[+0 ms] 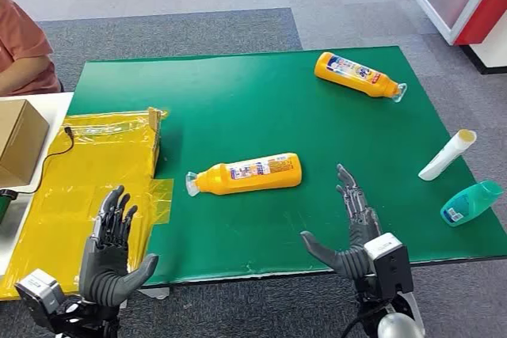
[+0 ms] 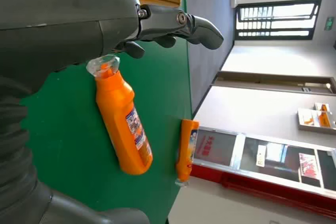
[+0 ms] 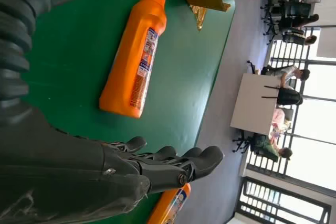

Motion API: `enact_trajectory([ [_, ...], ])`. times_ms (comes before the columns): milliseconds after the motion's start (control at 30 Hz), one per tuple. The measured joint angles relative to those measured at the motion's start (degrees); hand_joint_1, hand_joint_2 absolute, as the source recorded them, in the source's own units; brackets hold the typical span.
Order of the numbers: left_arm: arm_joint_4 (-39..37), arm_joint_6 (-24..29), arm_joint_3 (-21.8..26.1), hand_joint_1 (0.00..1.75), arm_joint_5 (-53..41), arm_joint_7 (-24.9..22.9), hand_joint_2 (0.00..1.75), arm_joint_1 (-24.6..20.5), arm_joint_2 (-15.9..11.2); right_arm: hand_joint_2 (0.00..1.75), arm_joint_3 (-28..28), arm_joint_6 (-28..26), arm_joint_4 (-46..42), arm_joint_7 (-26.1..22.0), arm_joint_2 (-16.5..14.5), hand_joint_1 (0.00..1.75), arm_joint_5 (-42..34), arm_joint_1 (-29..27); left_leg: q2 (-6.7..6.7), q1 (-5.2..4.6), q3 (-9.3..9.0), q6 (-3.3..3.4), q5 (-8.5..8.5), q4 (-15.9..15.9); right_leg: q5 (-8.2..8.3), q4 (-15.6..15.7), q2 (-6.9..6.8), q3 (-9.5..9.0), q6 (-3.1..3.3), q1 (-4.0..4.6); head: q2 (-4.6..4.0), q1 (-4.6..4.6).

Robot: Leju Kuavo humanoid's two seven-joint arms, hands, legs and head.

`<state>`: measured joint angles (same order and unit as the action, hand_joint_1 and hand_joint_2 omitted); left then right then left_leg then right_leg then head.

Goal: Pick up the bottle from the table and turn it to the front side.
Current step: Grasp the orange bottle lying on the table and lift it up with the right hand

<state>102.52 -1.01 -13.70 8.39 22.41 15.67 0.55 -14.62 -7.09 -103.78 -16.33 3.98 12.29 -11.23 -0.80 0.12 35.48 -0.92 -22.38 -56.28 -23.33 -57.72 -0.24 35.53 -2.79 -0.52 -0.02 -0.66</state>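
Grey and ribbed at the wrist, the robot's left hand (image 1: 111,255) hovers over the crinkled yellow plastic sheeting (image 1: 78,187) at the table's near-left corner, fingers spread upward and thumb out, holding nothing. The right hand (image 1: 352,235) is raised over the near edge of the smooth green table mat (image 1: 239,100) — likewise wide, dark fingers apart, thumb stretched toward the middle, touching nothing. Between the two hands and a little farther out lies the near orange plastic bottle (image 1: 248,173) on its side, flat on the mat, its long axis running left to right: the clear cap points to the robot's left, the squared base to the right, and a printed white-and-blue label faces up. A second orange bottle (image 1: 357,74) lies on its side near the far right of the mat, cap pointing right. At the right edge rest a white tube with a yellow end (image 1: 447,154) and a teal translucent bottle (image 1: 471,202). A brown cardboard box (image 1: 19,140) sits at the far left, beside a person's orange sleeve (image 1: 20,49).
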Motion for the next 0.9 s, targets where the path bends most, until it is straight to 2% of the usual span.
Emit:
enact_trajectory([
  [333, 0.1, -0.4, 0.0, 0.0, -0.2, 0.2, 1.75, 0.1, 0.1, 1.75, -0.6, -1.3, 0.3, 2.5, 0.0, 0.0, 5.3, 0.9, 0.0, 0.0, -0.01, 0.0, 0.01, 0.0, 0.01, 0.0, 0.0, -0.01, -0.01, 0.0, 0.0, 0.0],
  [567, 0.1, -0.5, 0.0, 0.0, -0.2, 0.3, 1.75, 0.0, 0.1, 1.75, -0.8, -1.4, 0.4, 2.8, 0.0, 0.0, 6.1, 1.3, 0.0, 0.0, -0.01, 0.0, 0.01, 0.0, 0.01, 0.0, 0.0, -0.01, 0.0, 0.0, 0.0, 0.0],
  [700, 0.1, -0.7, 0.0, 0.0, -0.6, 0.3, 1.75, 0.0, 0.2, 0.0, -1.0, -1.4, 0.5, 2.2, 0.0, 0.0, 4.5, 1.3, 0.0, 0.0, -0.01, 0.0, 0.01, 0.0, 0.01, 0.0, 0.0, -0.01, 0.0, 0.0, 0.0, 0.01],
  [900, 0.1, -0.3, 0.1, 0.0, -1.0, 0.4, 1.75, 0.1, 0.1, 0.0, -1.9, -2.0, -1.4, -0.9, -1.3, 0.0, -5.9, 1.2, 0.0, 0.0, -0.02, -0.01, 0.01, 0.0, 0.01, 0.0, 0.0, -0.01, 0.0, 0.0, 0.0, 0.0],
])
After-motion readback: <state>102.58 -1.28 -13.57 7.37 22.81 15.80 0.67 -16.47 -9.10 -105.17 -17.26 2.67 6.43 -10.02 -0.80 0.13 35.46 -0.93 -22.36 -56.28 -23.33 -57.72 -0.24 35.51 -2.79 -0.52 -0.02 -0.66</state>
